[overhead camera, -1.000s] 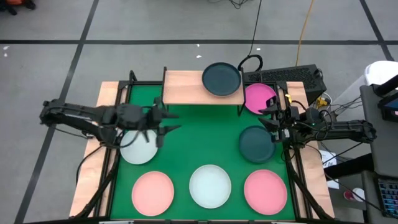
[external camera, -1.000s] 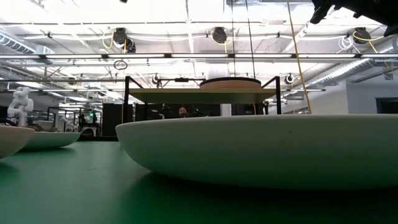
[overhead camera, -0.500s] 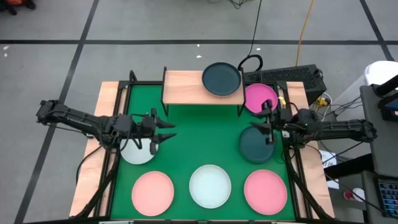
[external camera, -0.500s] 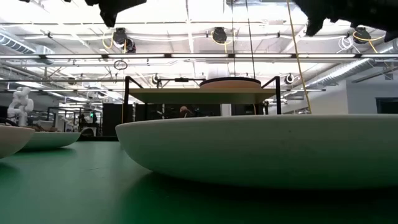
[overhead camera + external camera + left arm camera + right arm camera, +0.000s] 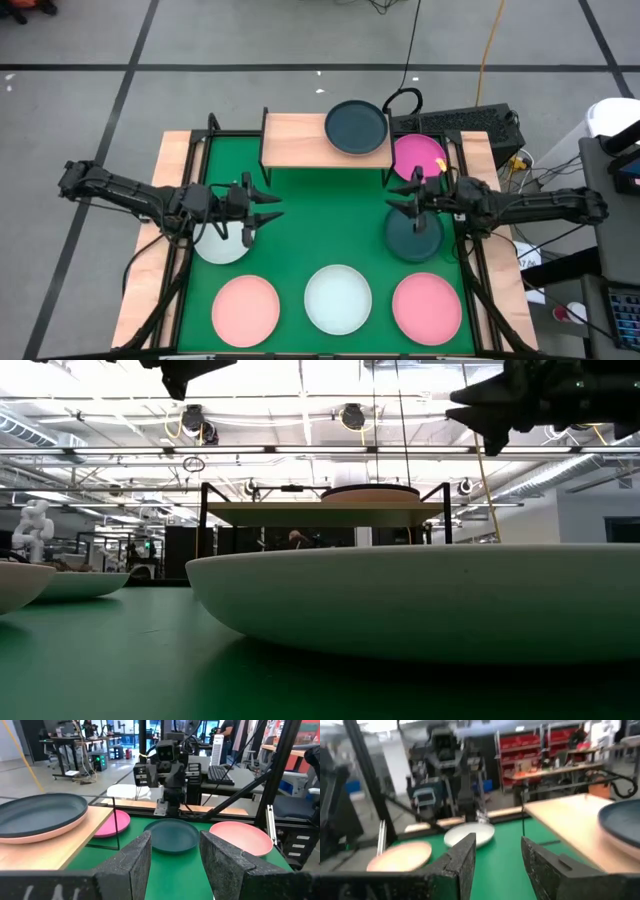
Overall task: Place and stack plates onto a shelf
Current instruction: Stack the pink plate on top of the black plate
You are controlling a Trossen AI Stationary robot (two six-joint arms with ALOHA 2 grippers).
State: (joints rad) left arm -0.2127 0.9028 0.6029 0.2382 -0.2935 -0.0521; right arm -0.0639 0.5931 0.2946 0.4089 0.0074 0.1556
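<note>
Taking the shelf (image 5: 322, 141) as our landmark, we begin with the row of three plates farthest from it along the near edge of the green table (image 5: 300, 235): a pale pink plate (image 5: 246, 306), a mint-white plate (image 5: 338, 298) and a second pink plate (image 5: 427, 305). In the low view the mint-white plate fills the foreground, with the shelf standing behind it.

Closer to the shelf, we see the left gripper (image 5: 271, 203) hovering in front of its left end, fingers apart and holding nothing, beside a pale plate (image 5: 222, 240) that lies partly under the left arm. The left wrist view confirms the gap between its fingers (image 5: 128, 862).

In front of the shelf's right end, the right gripper (image 5: 397, 202) hangs above the far edge of a dark teal-grey plate (image 5: 413, 235) on the table, its fingers (image 5: 457, 863) also spread and empty.

Just beside the shelf's right end lies a magenta plate (image 5: 420, 152).

On the shelf itself, at its right half, a dark teal plate (image 5: 355, 127) sits on top of a pink plate (image 5: 30, 836), whose rim shows beneath it in the left wrist view. The shelf's left half is bare wood.
</note>
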